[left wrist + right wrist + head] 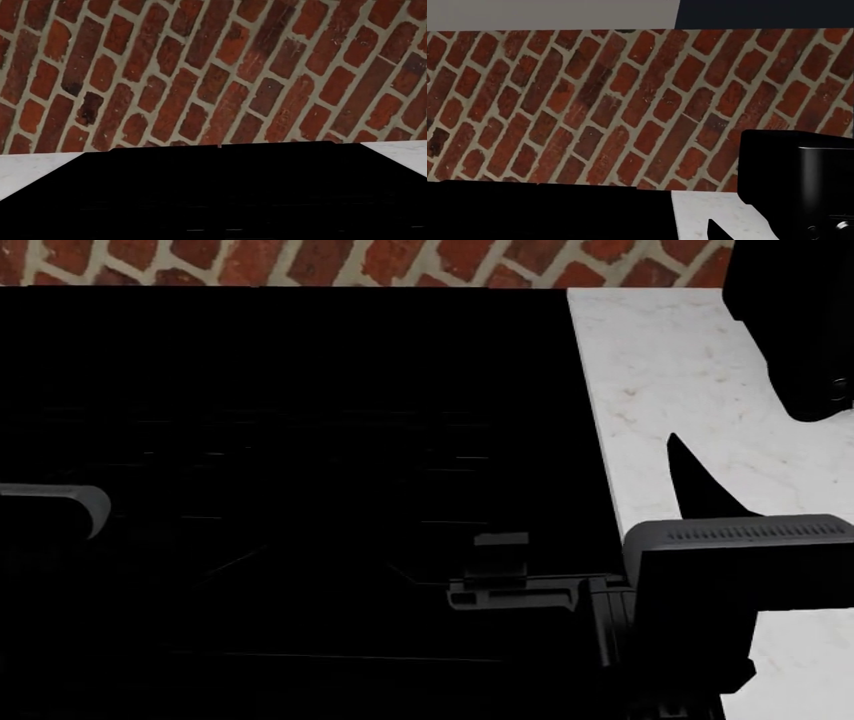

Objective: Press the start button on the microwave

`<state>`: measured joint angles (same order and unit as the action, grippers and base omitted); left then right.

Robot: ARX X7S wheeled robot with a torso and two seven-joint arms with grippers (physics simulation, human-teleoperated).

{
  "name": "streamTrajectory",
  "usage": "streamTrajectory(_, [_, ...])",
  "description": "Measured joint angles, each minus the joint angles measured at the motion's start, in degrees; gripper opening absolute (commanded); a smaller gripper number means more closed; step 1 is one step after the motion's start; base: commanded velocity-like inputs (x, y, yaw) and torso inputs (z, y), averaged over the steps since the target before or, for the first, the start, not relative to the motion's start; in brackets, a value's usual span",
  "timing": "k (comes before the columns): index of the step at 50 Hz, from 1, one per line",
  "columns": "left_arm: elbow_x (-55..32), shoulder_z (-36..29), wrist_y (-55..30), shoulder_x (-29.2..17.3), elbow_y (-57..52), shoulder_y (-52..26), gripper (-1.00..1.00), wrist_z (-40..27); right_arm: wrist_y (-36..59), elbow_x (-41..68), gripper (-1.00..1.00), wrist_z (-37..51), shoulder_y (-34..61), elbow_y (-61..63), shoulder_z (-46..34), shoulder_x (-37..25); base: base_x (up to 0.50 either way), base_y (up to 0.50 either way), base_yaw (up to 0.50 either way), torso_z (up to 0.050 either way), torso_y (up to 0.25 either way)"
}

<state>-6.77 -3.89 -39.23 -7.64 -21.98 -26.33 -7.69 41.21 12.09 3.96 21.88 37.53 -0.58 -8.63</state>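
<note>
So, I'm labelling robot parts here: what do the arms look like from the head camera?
Mostly black. The right arm shows a grey block with a ribbed top strip and grey bracket pieces; the left arm shows only a rounded pale-grey segment. No grippers, cables or markings visible.

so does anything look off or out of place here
Nothing looks spilled, askew or damaged. The black appliance is too dark to check; the white marble counter and brick wall look intact.
</note>
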Motion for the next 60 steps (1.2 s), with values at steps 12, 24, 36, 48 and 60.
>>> streamTrajectory(12, [-0.2,-0.5,0.6,-0.4,-0.2,0.4,1.00,-0.7,-0.9,0.7,1.00,0.6,-0.9,0.2,0.3,-0.3,0.09,0.01,0.00,0.000,0.000])
streamTrajectory(24, [-0.4,-1.1,1.2,-0.8,0.3,0.6,1.00,-1.2,8.3,0.9,1.00,3.6,5.1,9.8,0.7,-1.8,0.00,0.00,0.00,0.000,0.000])
streamTrajectory(36, [-0.8,-1.8,1.0,-1.1,0.3,0.5,1.00,-1.5,25.6,4.5,1.00,3.8,28.0,15.2,2.0,-4.4,0.00,0.00,0.00,0.000,0.000])
streamTrajectory(48, [-0.9,-2.9,0.2,-1.7,-0.5,0.1,1.00,-1.8,34.4,6.6,-1.00,2.4,51.6,6.9,0.4,-5.4,0.00,0.00,0.00,0.000,0.000])
streamTrajectory(60, [-1.0,-4.0,0.9,-2.2,-0.5,0.1,1.00,-1.9,31.2,5.5,-1.00,1.2,66.6,-8.0,-3.7,-4.9,0.00,0.00,0.00,0.000,0.000])
